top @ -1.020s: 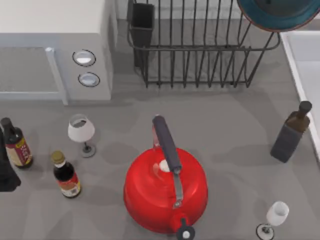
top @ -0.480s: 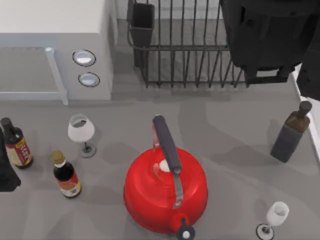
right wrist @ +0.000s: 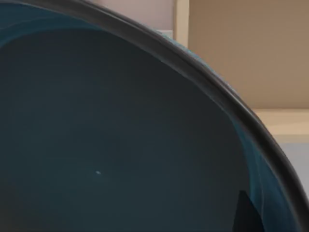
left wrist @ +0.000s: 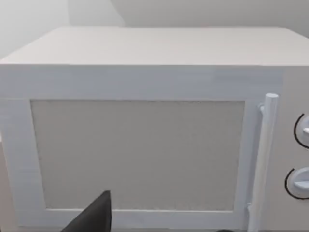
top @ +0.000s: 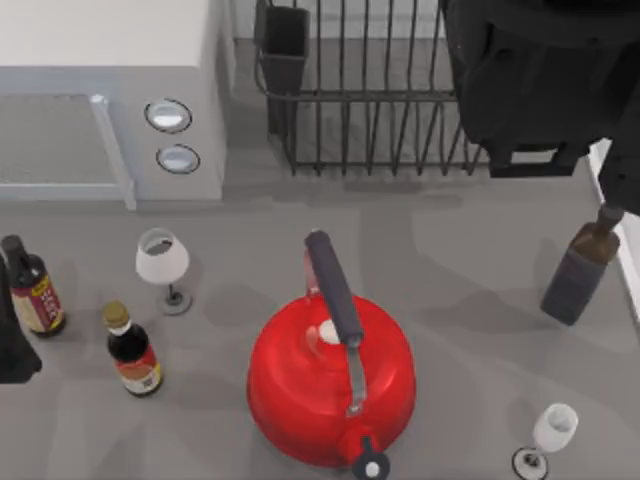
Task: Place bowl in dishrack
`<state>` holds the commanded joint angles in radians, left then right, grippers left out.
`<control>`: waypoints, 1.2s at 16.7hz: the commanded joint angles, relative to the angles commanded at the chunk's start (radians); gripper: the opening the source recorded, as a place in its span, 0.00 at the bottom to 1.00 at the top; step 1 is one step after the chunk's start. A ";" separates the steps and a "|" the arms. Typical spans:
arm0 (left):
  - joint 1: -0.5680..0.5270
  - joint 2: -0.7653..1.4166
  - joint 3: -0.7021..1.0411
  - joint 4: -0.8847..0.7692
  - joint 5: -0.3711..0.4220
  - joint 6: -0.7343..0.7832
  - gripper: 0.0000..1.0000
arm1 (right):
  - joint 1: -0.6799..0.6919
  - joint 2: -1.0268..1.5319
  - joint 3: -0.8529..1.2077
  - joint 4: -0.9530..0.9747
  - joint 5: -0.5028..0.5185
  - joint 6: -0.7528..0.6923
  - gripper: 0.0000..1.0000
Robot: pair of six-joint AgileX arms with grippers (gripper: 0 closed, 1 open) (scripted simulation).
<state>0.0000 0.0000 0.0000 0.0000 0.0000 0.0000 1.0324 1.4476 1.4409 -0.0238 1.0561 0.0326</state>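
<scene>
Bowl [right wrist: 111,145] sits right under my right wrist camera above the rack's [top: 370,110] right end; my grip I cannot tell. Released off-centre, it could catch the rim and tip out.

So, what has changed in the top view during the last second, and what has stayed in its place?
The right arm has come in over the right end of the dishrack and now hides the spot where the bowl's rim showed a second ago. In the last half second it shifted slightly down and to the right. The right wrist view looks into the bowl's blue inside. The red kettle, bottles, wine glasses and microwave kept their places.
</scene>
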 joint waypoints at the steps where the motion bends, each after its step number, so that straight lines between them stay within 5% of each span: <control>1: 0.000 0.000 0.000 0.000 0.000 0.000 1.00 | -0.007 0.012 -0.001 0.012 -0.007 0.000 0.00; 13: 0.000 0.000 0.000 0.000 0.000 0.000 1.00 | -0.354 0.541 -0.090 0.664 -0.346 -0.010 0.00; 20: 0.000 0.000 0.000 0.000 0.000 0.000 1.00 | -0.400 0.597 -0.108 0.725 -0.391 -0.015 0.00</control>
<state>0.0000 0.0000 0.0000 0.0000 0.0000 0.0000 0.6320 2.0445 1.3330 0.7008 0.6652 0.0178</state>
